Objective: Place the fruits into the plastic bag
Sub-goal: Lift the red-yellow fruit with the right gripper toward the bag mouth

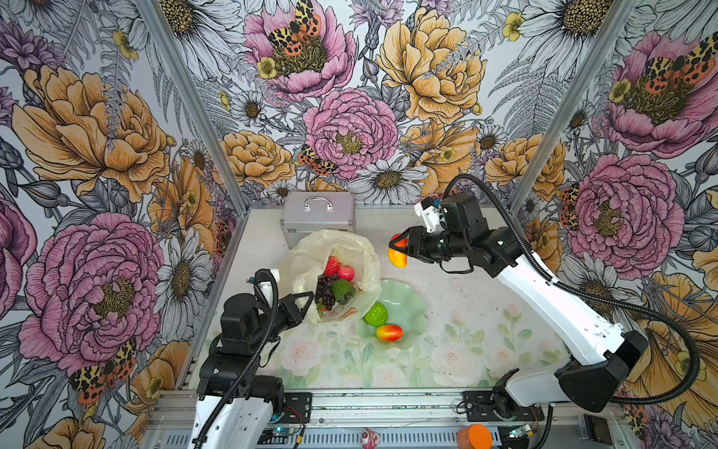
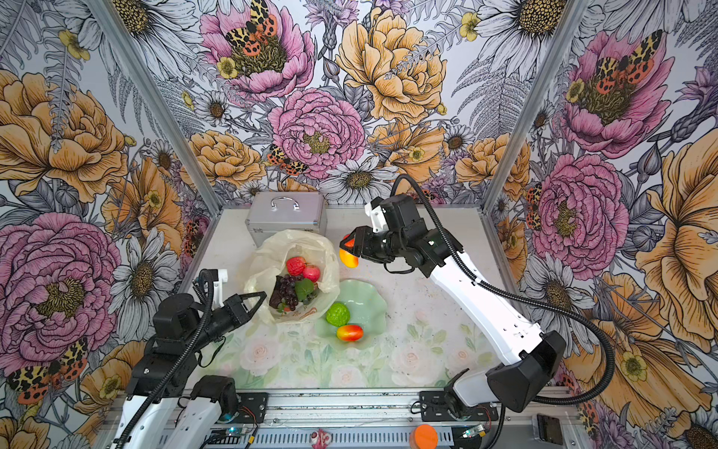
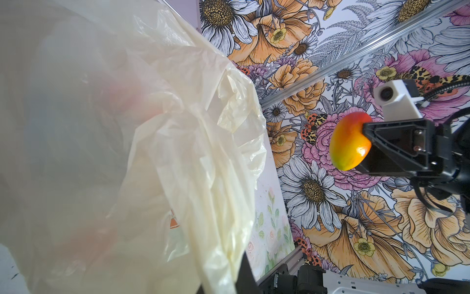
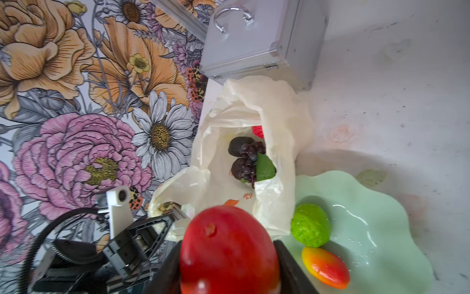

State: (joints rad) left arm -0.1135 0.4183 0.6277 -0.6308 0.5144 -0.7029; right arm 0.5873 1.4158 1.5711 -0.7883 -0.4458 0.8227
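The pale-yellow plastic bag [image 1: 349, 248] [image 2: 272, 252] lies open in both top views. Inside it show a strawberry [image 1: 331, 265], a red-pink apple [image 1: 345, 273] and a purple grape bunch [image 1: 325, 292] [image 4: 248, 157]. My left gripper [image 1: 309, 299] [image 3: 241, 277] is shut on the bag's near rim and holds the mouth up. My right gripper [image 1: 396, 247] [image 4: 229, 254] hangs right of the bag, shut on a red-yellow mango [image 1: 398, 256] [image 3: 349, 141]. A bumpy lime-green ball [image 1: 375, 314] and another mango [image 1: 389, 332] lie in the dish.
The wavy pale green dish [image 1: 408, 299] sits against the bag's right side. A silver metal case [image 1: 318, 215] stands right behind the bag at the back wall. Flowered walls close in the table left, back and right. A rail runs along the front edge.
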